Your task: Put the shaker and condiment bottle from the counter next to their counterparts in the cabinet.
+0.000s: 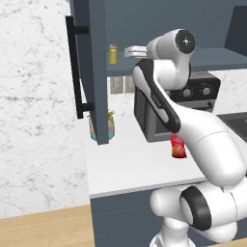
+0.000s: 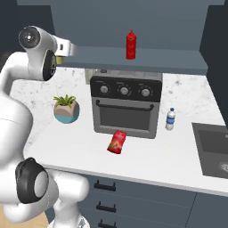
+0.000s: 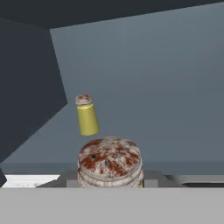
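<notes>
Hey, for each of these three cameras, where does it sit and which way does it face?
Left base view: behind the arm's left, facing the cabinet door and shelf shaker; arm at right.
Right base view: behind its right, facing the counter, oven, fallen condiment bottle; arm at left.
Hand view: on the hand, looking into the cabinet; held shaker in front.
Both base views share oven and bottle.

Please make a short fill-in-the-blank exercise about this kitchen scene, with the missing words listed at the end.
1. The labelled red bottle lies on its side on the counter in front of the ____.
2. The plain red bottle stands on the shelf of the ____.
3. The hand is shut on a ____, near the matching one in the cabinet.
4. The potted plant stands to the ____ of the oven in the right base view.

Missing words: oven; cabinet; shaker; left
</notes>
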